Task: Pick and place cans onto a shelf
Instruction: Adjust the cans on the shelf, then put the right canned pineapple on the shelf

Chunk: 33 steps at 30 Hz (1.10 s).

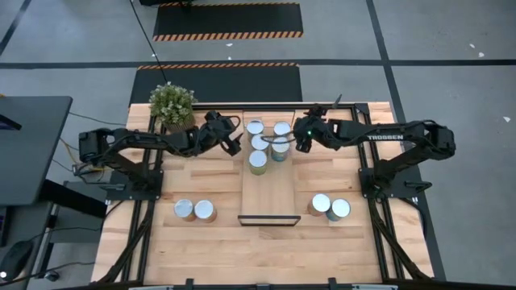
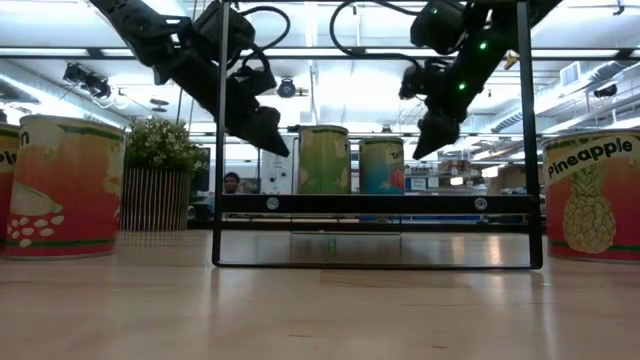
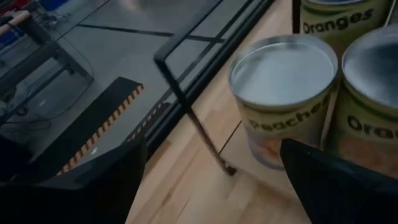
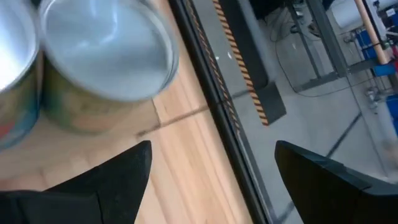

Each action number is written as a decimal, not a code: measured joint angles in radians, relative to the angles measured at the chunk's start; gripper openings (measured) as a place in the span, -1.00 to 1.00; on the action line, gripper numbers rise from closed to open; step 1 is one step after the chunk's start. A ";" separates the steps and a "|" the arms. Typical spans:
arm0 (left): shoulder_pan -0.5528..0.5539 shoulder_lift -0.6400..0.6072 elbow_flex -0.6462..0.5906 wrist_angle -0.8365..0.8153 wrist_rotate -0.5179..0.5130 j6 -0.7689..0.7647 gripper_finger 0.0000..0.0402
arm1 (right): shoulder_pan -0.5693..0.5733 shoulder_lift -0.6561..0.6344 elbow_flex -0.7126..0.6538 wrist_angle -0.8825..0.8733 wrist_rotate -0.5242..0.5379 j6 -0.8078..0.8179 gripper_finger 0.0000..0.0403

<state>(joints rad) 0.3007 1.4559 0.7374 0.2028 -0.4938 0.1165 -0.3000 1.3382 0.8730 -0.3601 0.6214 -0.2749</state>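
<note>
The shelf (image 1: pixel 270 193) is a long light-wood board with a thin dark frame, lying along the table's middle. Several cans stand upright on its far half (image 1: pixel 257 161), and two of them show in the low view (image 2: pixel 324 158). My left gripper (image 1: pixel 235 145) is open and empty, raised just left of those cans. A "Peaches" can (image 3: pixel 283 87) lies ahead of its fingers. My right gripper (image 1: pixel 300 141) is open and empty, raised just right of the cans. A can (image 4: pixel 102 62) lies ahead of its fingers.
Two cans (image 1: pixel 194 211) stand on the table near the front left and two more (image 1: pixel 330 207) near the front right. A potted green plant (image 1: pixel 172 103) stands at the far left corner. The shelf's near half is bare board.
</note>
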 joint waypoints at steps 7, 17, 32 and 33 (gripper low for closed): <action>0.027 0.071 0.000 0.113 0.013 0.036 0.87 | -0.047 0.019 0.000 0.127 -0.117 -0.069 0.73; 0.028 0.098 0.000 0.189 0.028 0.064 0.87 | -0.049 0.010 0.000 0.160 -0.167 -0.088 0.73; -0.063 -0.046 0.000 -0.074 0.197 0.049 0.87 | 0.119 -0.125 0.000 -0.094 -0.194 0.137 0.73; -0.074 -0.059 0.001 -0.084 0.223 0.034 0.87 | 0.134 -0.132 0.000 -0.117 -0.237 0.179 0.73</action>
<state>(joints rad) 0.2272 1.3969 0.7379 0.1186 -0.2706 0.1501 -0.1656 1.2058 0.8730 -0.4775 0.3844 -0.0955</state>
